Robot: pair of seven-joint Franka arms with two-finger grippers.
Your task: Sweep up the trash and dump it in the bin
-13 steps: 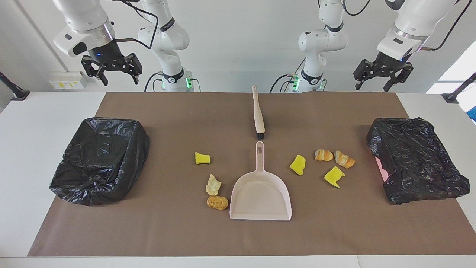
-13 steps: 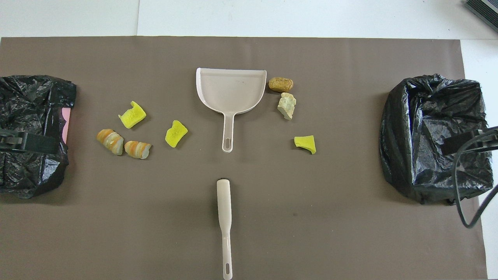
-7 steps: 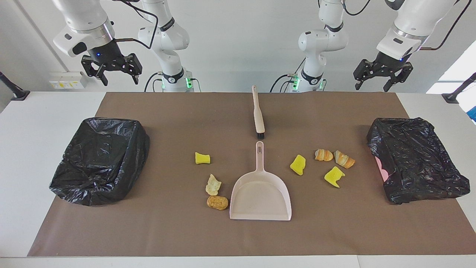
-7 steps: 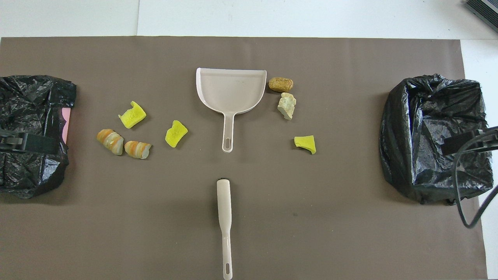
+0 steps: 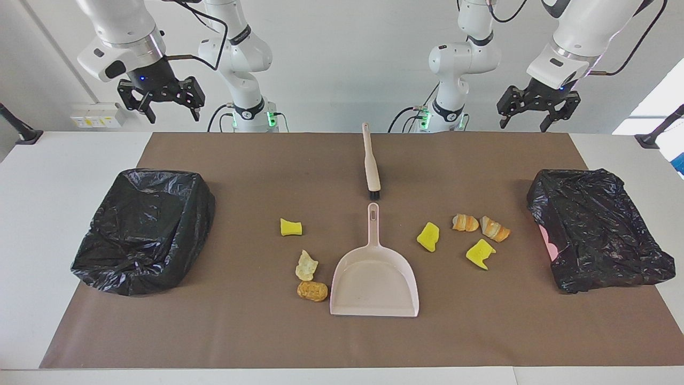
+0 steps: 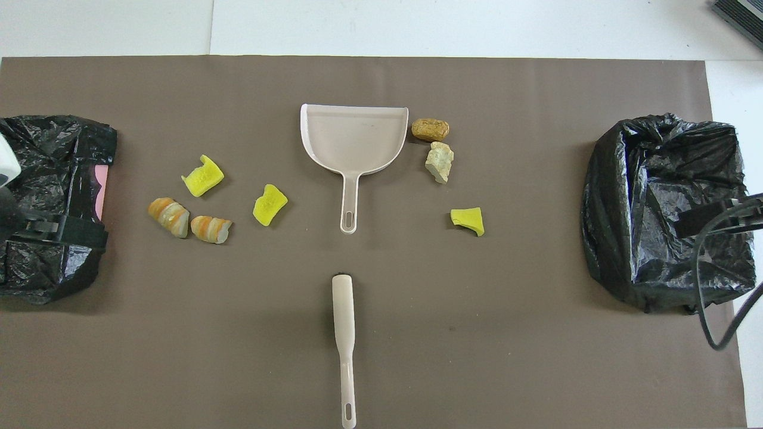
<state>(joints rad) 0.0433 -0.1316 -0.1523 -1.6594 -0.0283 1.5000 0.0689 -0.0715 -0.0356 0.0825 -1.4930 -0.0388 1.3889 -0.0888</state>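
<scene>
On the brown mat, mid-bench: trash (image 5: 427,236) lies in seven scraps flanking the pink dustpan (image 5: 374,278), none in it. Left claw (image 5: 535,112) and right claw (image 5: 161,101) both raised, fingers spread, gripping nothing.

Lab: robot arms (image 5: 240,59) at a papered table (image 5: 64,160).

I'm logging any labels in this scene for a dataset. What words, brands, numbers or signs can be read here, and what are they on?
No readable text anywhere.
Wall panel by the right arm's end: yellow-and-white stickers, print too small to read.
Arm joints: dark bands with lettering, too small to read.
Dustpan, brush, the trash pieces and both black-bagged bins: no markings seen.
</scene>
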